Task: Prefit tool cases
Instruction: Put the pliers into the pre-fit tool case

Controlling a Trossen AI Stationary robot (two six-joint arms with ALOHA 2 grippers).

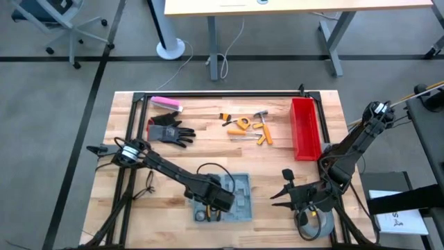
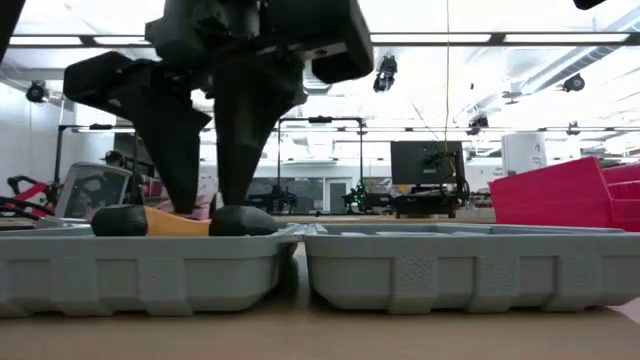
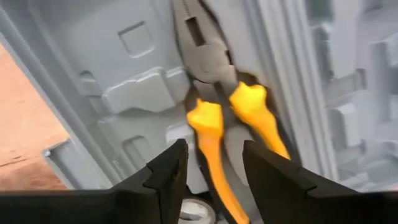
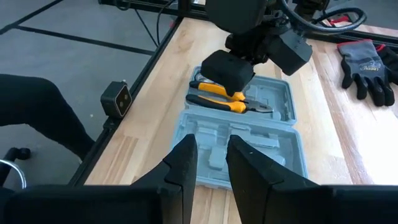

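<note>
Over the open tool case (image 1: 232, 198) the left gripper (image 3: 214, 165) straddles orange-handled pliers (image 3: 217, 112), jaws released; the right gripper (image 4: 211, 155) waits beside, jaws slightly parted, empty.

Overhead and low views share the case (image 1: 232, 198).

The pliers (image 3: 217, 106) are partly hidden behind the left claw (image 3: 214, 168).

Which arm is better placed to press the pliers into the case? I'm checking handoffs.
Left, probably: its pincer hangs open right over the pliers lying in the case; the right pincer waits beside the case.
</note>
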